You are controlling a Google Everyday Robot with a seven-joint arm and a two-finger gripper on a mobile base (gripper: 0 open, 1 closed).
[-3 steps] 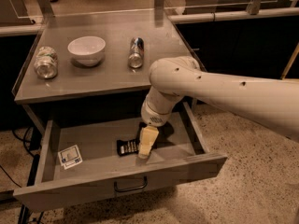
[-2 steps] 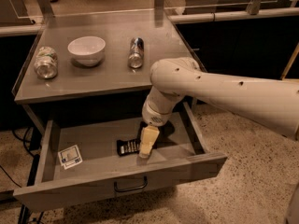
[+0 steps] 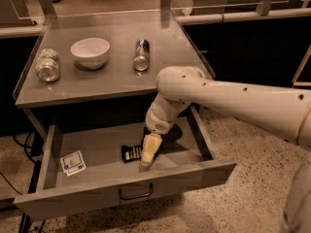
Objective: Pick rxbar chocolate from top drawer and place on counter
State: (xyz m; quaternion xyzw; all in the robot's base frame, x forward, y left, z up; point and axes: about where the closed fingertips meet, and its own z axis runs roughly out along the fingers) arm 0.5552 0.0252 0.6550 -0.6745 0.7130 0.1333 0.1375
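The rxbar chocolate [image 3: 129, 153] is a small flat bar in a dark wrapper with a row of pale letters. It lies on the floor of the open top drawer [image 3: 184, 179], near the middle of the frame. The gripper [image 3: 147, 158] points down into the drawer and its pale tip is right at the bar's right end. I cannot tell if it is open or closed. A white card [image 3: 73, 162] lies at the drawer's left. Higher in the frame, on the counter [image 3: 112, 79], are a jar [image 3: 47, 65], a white bowl [image 3: 90, 51] and a can [image 3: 141, 55].
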